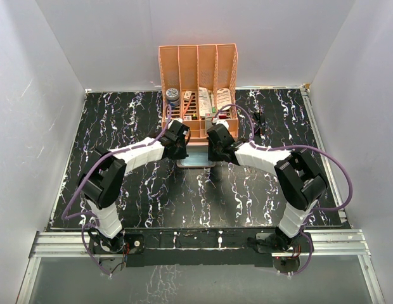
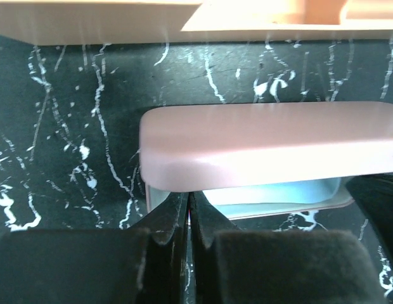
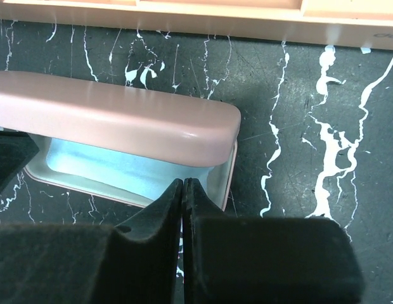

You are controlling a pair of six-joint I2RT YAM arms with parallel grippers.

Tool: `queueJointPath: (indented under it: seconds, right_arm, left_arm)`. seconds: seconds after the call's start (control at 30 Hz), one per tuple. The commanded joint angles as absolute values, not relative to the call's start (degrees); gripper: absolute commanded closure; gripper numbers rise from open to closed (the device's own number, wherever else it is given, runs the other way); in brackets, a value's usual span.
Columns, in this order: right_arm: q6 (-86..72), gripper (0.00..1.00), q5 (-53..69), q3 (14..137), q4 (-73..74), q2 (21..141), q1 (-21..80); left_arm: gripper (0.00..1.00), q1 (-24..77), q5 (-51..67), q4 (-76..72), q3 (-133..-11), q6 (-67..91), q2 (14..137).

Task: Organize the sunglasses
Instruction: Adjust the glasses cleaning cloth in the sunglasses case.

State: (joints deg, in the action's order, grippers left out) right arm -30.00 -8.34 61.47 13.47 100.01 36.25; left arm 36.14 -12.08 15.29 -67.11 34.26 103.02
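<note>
The pink glasses case [image 2: 266, 142] lies on the table in front of the organizer, its lid partly raised. A light blue cloth [image 2: 272, 191] shows inside its lower half. My left gripper [image 2: 189, 195] is shut, its tips at the case's front left corner under the lid edge. My right gripper [image 3: 184, 182] is shut, its tips at the front right corner of the case [image 3: 114, 120], over the cloth [image 3: 101, 166]. In the top view the case [image 1: 195, 162] is mostly hidden between both grippers. A small black thin thing, the sunglasses [image 1: 257, 119], lies right of the organizer.
An orange desk organizer [image 1: 198, 69] with several upright slots and small items in its front tray stands at the back middle, just behind the case. White walls close in both sides. Purple cables loop off both arms.
</note>
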Motion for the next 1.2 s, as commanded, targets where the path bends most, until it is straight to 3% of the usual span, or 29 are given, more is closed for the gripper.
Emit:
queueJointPath:
  seconds: [0.0,0.5,1.17]
  right_arm:
    - [-29.9,1.00,-7.8,63.1,11.0,97.9,36.1]
    - [-30.7,1.00,-5.3,63.5,6.6,103.3,36.1]
    - [-30.2,1.00,-9.4,61.5,11.3,102.4,36.1]
  left_arm:
    - [1.00,36.5,-7.5,10.3,-65.4,33.9,99.9]
    - [1.00,36.9,-6.5,4.4,-63.9,35.4,104.3]
    - [1.00,37.4,-12.8,11.4,-63.6,35.0,105.4]
